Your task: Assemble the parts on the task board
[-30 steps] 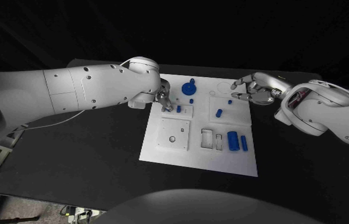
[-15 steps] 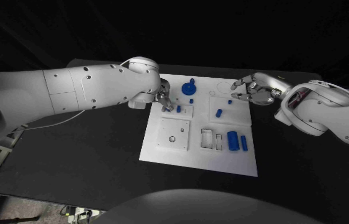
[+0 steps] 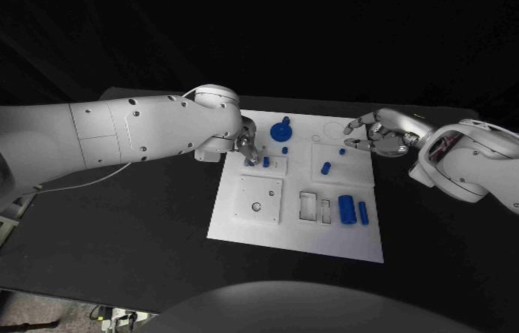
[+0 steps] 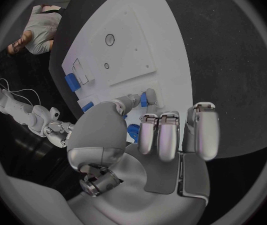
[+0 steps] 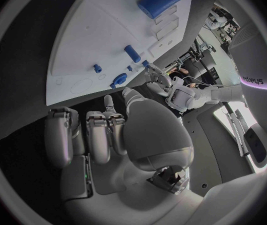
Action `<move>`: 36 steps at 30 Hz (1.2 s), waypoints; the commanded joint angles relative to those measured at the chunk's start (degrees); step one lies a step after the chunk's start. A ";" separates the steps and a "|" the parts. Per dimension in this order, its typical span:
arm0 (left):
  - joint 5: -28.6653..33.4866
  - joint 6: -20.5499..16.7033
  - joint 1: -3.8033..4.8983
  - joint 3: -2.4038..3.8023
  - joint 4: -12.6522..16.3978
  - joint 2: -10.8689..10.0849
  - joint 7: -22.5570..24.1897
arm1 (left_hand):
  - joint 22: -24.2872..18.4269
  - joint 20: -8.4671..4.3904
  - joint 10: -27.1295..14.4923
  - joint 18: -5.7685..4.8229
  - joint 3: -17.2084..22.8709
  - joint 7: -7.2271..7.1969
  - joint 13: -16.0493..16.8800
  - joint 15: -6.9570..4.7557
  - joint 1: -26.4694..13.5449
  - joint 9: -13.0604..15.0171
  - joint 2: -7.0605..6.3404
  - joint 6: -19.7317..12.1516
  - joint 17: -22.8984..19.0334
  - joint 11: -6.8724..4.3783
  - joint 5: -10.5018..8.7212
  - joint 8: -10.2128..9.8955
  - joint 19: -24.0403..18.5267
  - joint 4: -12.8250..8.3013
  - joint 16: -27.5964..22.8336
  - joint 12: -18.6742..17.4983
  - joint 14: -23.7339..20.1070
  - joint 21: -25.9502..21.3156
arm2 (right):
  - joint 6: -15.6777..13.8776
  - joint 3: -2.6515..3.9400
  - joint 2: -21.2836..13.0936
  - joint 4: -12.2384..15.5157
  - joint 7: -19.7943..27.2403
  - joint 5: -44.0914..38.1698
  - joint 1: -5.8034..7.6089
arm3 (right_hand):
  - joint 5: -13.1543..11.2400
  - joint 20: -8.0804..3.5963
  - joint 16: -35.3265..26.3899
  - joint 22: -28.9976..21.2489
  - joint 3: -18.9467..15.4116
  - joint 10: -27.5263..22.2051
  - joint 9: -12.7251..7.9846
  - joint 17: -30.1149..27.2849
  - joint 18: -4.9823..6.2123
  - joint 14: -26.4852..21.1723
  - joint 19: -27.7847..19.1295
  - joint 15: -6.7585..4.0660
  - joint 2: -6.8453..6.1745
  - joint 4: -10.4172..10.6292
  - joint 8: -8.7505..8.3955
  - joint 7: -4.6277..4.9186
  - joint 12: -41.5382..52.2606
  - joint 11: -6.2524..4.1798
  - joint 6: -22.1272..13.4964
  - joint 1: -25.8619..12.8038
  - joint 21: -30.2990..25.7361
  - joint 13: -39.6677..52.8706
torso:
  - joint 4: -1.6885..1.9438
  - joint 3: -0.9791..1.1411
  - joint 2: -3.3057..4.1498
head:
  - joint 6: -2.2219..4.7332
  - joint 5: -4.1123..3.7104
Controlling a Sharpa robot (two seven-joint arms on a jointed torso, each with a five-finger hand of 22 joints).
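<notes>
While the task board (image 3: 298, 232) lies flat between both arms, the left hand (image 3: 247, 147) stands over its far left portion, and the small blue peg (image 3: 266, 162) sits just beside that hand's fingertips, on the side toward the board's middle. In the left wrist view the same peg (image 4: 144, 99) appears upright against one extended finger (image 4: 128, 102), with its long axis roughly vertical to the board; whether it is pinched or merely touched cannot be told, and the remaining fingers are curled in toward the palm. The right hand (image 3: 377, 136) hovers at the far right edge of the board with fingers curled inward around nothing visible, well apart from the peg. Judged from this layout, the left hand is the nearer one, and the coming move turns on keeping the peg upright beneath its fingertips.
</notes>
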 commanded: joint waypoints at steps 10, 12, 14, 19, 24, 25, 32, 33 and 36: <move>-0.23 1.42 -0.04 -0.02 -0.27 0.40 -0.09 | 13.43 -0.41 5.96 0.40 1.61 -0.14 15.06 -0.41 0.17 0.65 -0.37 1.24 15.08 -0.61 0.43 0.89 3.06 -0.87 0.14 0.01 6.02 0.40 | 1.03 -0.01 -0.12 0.06 -0.26 -0.49 -0.07 | 0.26 -0.20 0.20 12.09 0.38 6.12 -0.06 15.09 0.58 5.98 0.22 0.19 -0.02 -0.04 -0.11 -0.13 -0.31 0.25 0.39 0.40 -0.01 14.91 | 0.01 0.01 -0.02 | 0.00 -0.05; -0.61 1.57 -0.04 -0.02 -0.22 0.42 -0.13 | 13.48 -0.53 5.96 0.38 2.30 -0.32 15.06 -0.54 0.10 1.27 -0.52 1.51 15.08 -0.77 0.81 1.43 3.15 -1.46 0.14 0.01 6.02 0.54 | 1.04 -0.01 -0.10 0.04 -0.25 -0.50 -0.09 | 0.26 -0.20 0.20 12.09 0.38 6.12 -0.06 15.09 0.58 5.98 0.22 0.19 -0.02 -0.04 -0.11 -0.13 -0.31 0.25 0.39 0.40 -0.01 14.91 | 0.01 0.01 -0.02 | 0.00 -0.07; -1.16 1.68 -0.04 -0.02 -0.15 0.42 -0.15 | 13.49 -0.73 5.96 0.36 3.42 -0.52 15.06 -0.76 -0.16 2.34 -0.77 1.60 15.08 -0.96 1.91 2.26 3.20 -2.34 0.14 0.01 6.02 0.61 | 1.07 -0.01 -0.08 0.02 -0.24 -0.50 -0.15 | 0.26 -0.20 0.20 12.09 0.38 6.12 -0.06 15.09 0.58 5.98 0.22 0.19 -0.02 -0.04 -0.11 -0.13 -0.31 0.25 0.39 0.40 -0.01 14.91 | 0.01 -0.01 0.01 | 0.00 -0.05; -2.21 1.83 -0.04 -0.02 -0.02 0.39 -0.19 | 13.52 -0.99 5.96 0.34 5.10 -0.81 15.06 -1.01 -1.23 5.22 -0.96 1.14 15.08 -1.18 2.68 4.26 3.27 -3.40 0.14 0.01 6.02 0.68 | 1.17 -0.01 -0.08 -0.04 -0.25 -0.50 -0.37 | 0.27 -0.20 0.20 12.09 0.40 6.12 -0.06 15.09 0.58 5.98 0.22 0.19 -0.02 -0.05 -0.11 -0.13 -0.31 0.25 0.42 0.41 -0.02 14.91 | 0.00 -0.03 0.02 | 0.00 0.02; -3.76 1.81 -0.04 -0.02 0.31 0.16 -0.17 | 13.51 -1.25 5.96 0.34 7.65 -1.10 15.06 -1.23 -1.70 8.78 -1.43 0.05 15.08 -1.51 3.16 6.44 3.28 -5.54 0.14 0.01 6.02 0.66 | 1.18 -0.01 -0.12 -0.08 -0.25 -0.50 -0.55 | 0.29 -0.20 0.20 12.09 0.41 6.12 -0.06 15.09 0.59 5.98 0.21 0.20 -0.03 -0.07 -0.10 -0.12 -0.31 0.25 0.47 0.43 -0.03 14.91 | 0.00 -0.03 0.01 | 0.00 0.00; -4.25 1.80 -0.04 -0.01 0.39 0.11 -0.18 | 13.51 -1.25 5.96 0.34 7.76 -1.10 15.06 -1.24 -1.79 8.92 -1.52 -0.01 15.08 -1.51 3.06 6.51 3.28 -5.65 0.14 0.01 6.02 0.65 | 1.17 -0.01 -0.13 -0.08 -0.24 -0.50 -0.57 | 0.29 -0.20 0.20 12.09 0.41 6.12 -0.06 15.09 0.59 5.98 0.21 0.20 -0.03 -0.07 -0.10 -0.12 -0.31 0.25 0.47 0.43 -0.03 14.91 | 0.00 -0.04 0.00 | 0.00 0.02; -6.47 1.66 0.07 0.03 0.88 -0.21 -0.18 | 13.46 -1.25 5.96 0.38 8.04 -0.99 15.06 -1.21 -2.70 9.50 -1.71 -0.26 15.08 -1.44 1.95 6.66 3.20 -5.52 0.14 0.01 6.02 0.48 | 1.14 -0.01 -0.15 -0.11 -0.21 -0.50 -0.64 | 0.29 -0.20 0.20 12.09 0.41 6.12 -0.06 15.09 0.59 5.98 0.21 0.20 -0.03 -0.07 -0.10 -0.12 -0.31 0.25 0.47 0.43 -0.03 14.91 | 0.04 -0.02 -0.03 | 0.00 0.05; -6.59 1.65 0.10 0.04 0.92 -0.22 -0.17 | 13.46 -1.24 5.96 0.38 8.06 -0.98 15.06 -1.20 -2.80 9.54 -1.71 -0.30 15.08 -1.43 1.85 6.64 3.19 -5.48 0.14 0.01 6.02 0.47 | 1.14 -0.01 -0.15 -0.12 -0.21 -0.50 -0.65 | 0.29 -0.20 0.20 12.09 0.41 6.12 -0.06 15.09 0.59 5.98 0.21 0.20 -0.03 -0.07 -0.10 -0.12 -0.31 0.25 0.47 0.43 -0.03 14.91 | 0.03 -0.01 -0.03 | 0.00 0.05; -6.73 1.57 0.17 0.05 0.98 -0.19 -0.13 | 13.42 -1.23 5.96 0.40 8.11 -0.93 15.06 -1.17 -3.09 9.61 -1.70 -0.45 15.08 -1.39 1.61 6.56 3.12 -5.35 0.14 0.01 6.02 0.34 | 1.14 -0.01 -0.12 -0.13 -0.20 -0.50 -0.67 | 0.29 -0.20 0.20 12.09 0.41 6.12 -0.06 15.09 0.59 5.98 0.21 0.20 -0.03 -0.07 -0.10 -0.12 -0.31 0.25 0.47 0.43 -0.03 14.91 | 0.01 -0.01 -0.03 | 0.00 0.18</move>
